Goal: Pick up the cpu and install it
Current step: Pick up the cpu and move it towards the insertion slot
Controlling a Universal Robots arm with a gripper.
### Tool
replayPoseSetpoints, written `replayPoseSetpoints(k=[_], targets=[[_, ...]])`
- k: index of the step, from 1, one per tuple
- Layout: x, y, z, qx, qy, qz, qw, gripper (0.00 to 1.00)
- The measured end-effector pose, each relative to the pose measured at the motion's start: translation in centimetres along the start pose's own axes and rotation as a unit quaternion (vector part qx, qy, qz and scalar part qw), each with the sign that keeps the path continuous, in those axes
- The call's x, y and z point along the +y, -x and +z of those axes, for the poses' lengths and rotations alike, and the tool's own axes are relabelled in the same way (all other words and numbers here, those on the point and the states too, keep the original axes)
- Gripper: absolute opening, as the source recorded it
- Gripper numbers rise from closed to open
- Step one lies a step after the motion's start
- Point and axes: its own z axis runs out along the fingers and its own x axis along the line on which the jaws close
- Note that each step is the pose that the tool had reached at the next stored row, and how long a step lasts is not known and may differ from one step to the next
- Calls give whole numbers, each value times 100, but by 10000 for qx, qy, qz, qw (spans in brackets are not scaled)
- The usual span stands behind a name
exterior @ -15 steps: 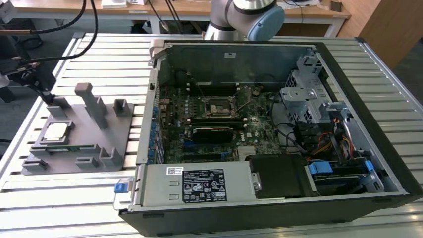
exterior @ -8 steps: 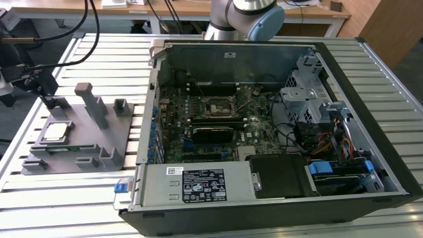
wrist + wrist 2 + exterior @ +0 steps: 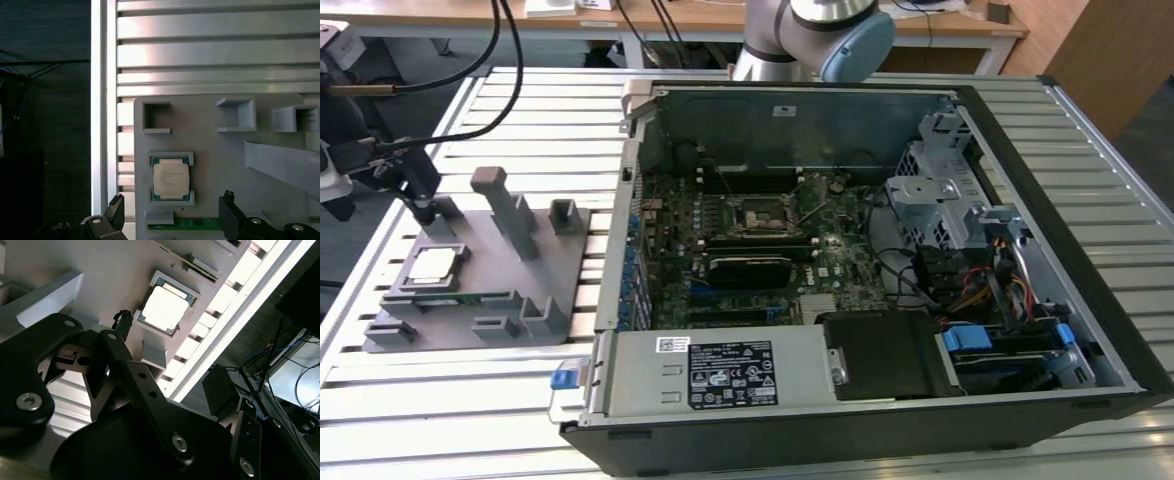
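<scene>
Robotics lab: slatted aluminium bench [image 3: 480,400], opened computer case [image 3: 881,250], cabled desks [image 3: 720,20].

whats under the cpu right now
The cpu lies in a shallow framed pocket on the grey holder plate, which rests on the slatted metal table. The pocket floor beneath the chip is covered.

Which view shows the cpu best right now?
The first wrist view: it looks straight down on the cpu, whole top and edges, seated in the grey holder. The second wrist view shows it aslant, top glaring white; the exterior view shows it from afar.
</scene>
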Motion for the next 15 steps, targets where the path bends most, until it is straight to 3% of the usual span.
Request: replayPoseSetpoints(k=[6,11,15], targets=[[-6,4,94,9,-3,-65,10000,83],[-42,9,177,44,-12,-204,9998,83],[-47,12,249,42,-12,-214,9998,83]])
